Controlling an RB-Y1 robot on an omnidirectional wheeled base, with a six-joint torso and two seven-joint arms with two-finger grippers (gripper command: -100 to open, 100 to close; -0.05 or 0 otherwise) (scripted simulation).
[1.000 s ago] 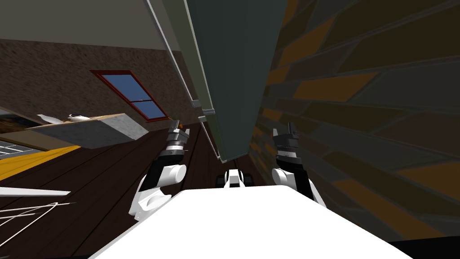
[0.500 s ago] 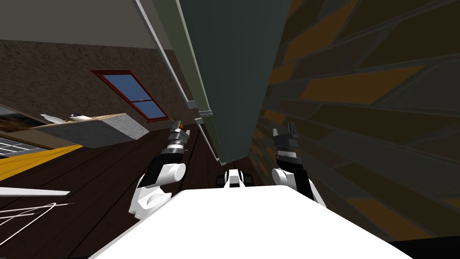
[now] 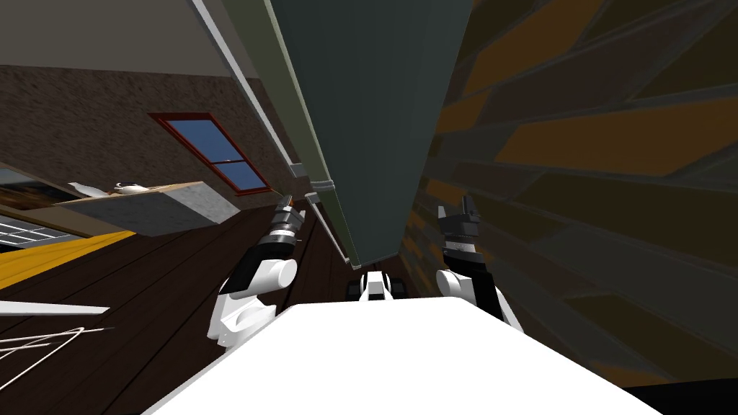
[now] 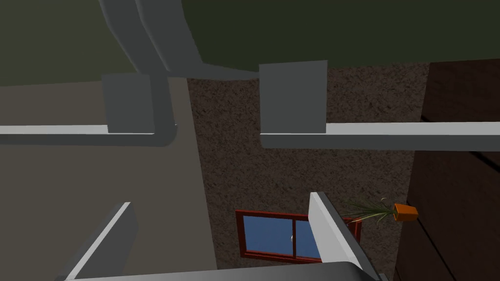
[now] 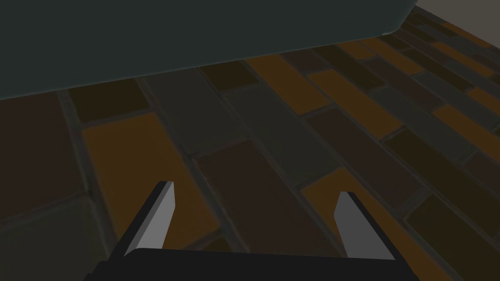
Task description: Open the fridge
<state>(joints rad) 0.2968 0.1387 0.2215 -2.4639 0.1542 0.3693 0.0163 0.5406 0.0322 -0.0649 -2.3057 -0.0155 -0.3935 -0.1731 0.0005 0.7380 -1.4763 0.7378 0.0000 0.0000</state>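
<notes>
Reach step, and nothing was gripped yet. My left gripper point(image 4: 219, 234) hung wide open and empty, and its fingers point(image 4: 329, 229) framed the gap where the two handle bars end. The fridge point(image 3: 367, 108) rose straight ahead of me, a tall dark teal box. By the look of it both doors were shut flush. The upper handle bar point(image 4: 53, 130) and the lower handle bar point(image 4: 390, 134) ran in one line across the front of my left hand. Each was carried on a grey bracket point(image 4: 293, 97). The bars were near but not touching, and neither lay between my fingers.

As I judged it, the next move called for sliding the hand along to one bar. Then I would push in until the bar sat between the blades, pinch it, and pull the door away from its hinge side.

My right gripper point(image 5: 254, 219) was idle on the fridge's far side. It stood spread open with nothing in it and faced the brick wall point(image 5: 273, 146) of brown and orange courses.

Beyond the handles there was a rough brown wall with a red-framed window point(image 4: 288, 236). An orange plant pot point(image 4: 405, 212) sat beside it. Dark plank floor point(image 3: 144, 288) ran underfoot, and a counter point(image 3: 144, 209) stood off to my left.
</notes>
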